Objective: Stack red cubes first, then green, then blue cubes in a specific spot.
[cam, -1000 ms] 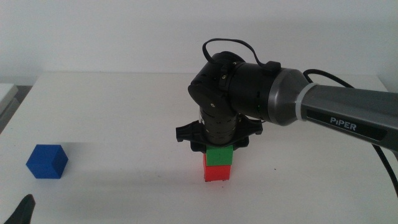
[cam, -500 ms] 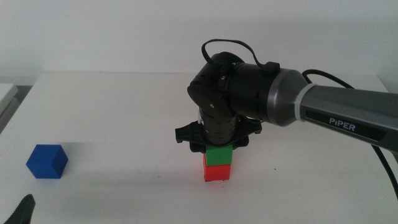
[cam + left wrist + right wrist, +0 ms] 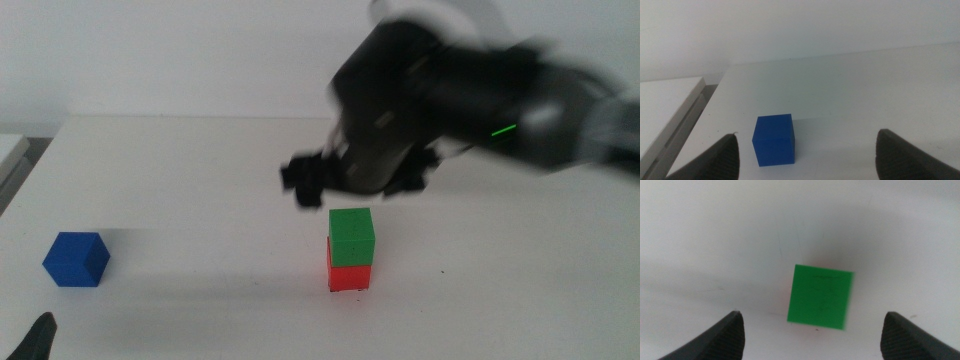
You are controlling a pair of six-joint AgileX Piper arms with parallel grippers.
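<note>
The green cube (image 3: 351, 236) sits squarely on top of the red cube (image 3: 349, 277), the two forming a short stack on the white table (image 3: 200, 170). Only the lower part of the red one shows under the green one in the middle view. In the right wrist view the green cube (image 3: 820, 296) is seen from above, with just a thin reddish edge along one side.

The right gripper (image 3: 352, 178) hangs above the stack, clear of the green cube and not touching it. Its jaws are spread wide, much wider than the cube, and hold nothing. In the right wrist view the right gripper (image 3: 812, 332) shows its two dark jaw tips far apart, with the green cube between and beyond them. The right arm (image 3: 480, 110) reaches in over the table toward the stack, its wrist bent downward; it is blurred in the middle view.

The blue cube (image 3: 76, 259) lies alone on the table, well apart from the stack, on the left arm's side. The left gripper (image 3: 807, 152) waits near it, well above the table, jaws spread wide and empty. The blue cube (image 3: 773, 139) rests just ahead of them, nearer one jaw than the other. In the middle view only a dark tip of the left gripper (image 3: 38, 338) shows, near the blue cube.
</note>
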